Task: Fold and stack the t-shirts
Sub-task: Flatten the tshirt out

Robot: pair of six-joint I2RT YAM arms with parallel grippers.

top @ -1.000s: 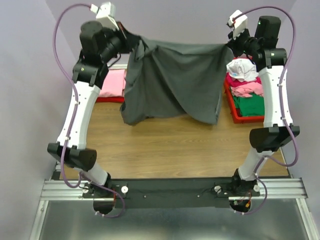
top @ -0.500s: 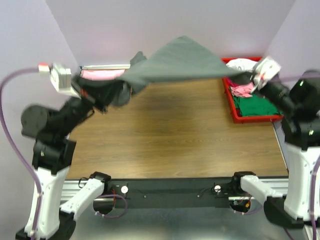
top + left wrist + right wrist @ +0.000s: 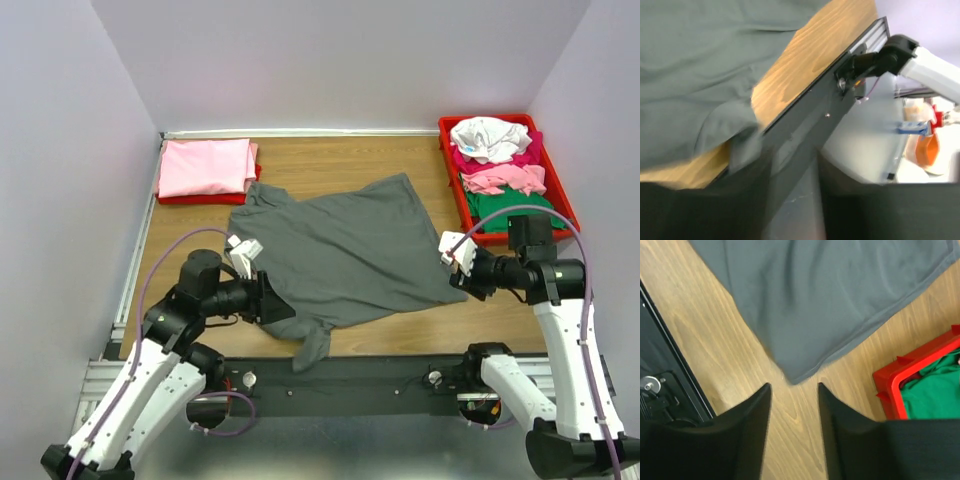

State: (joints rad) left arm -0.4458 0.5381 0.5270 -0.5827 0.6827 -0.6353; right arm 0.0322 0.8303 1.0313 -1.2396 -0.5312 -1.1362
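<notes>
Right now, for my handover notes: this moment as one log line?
grey t-shirt: spread on table | left gripper: open, empty | right gripper: open, empty, at hem corner

A grey t-shirt [image 3: 830,295] lay spread flat on the wooden counter [image 3: 700,350], its corner pointing at the hand [image 3: 795,387]. The two dark fingers [image 3: 747,430] stood apart with only bare wood between them, just short of the cloth. At the right sat a red tray [image 3: 920,362] holding a green shirt [image 3: 935,395]. A black rail [image 3: 665,385] ran along the left edge.
</notes>
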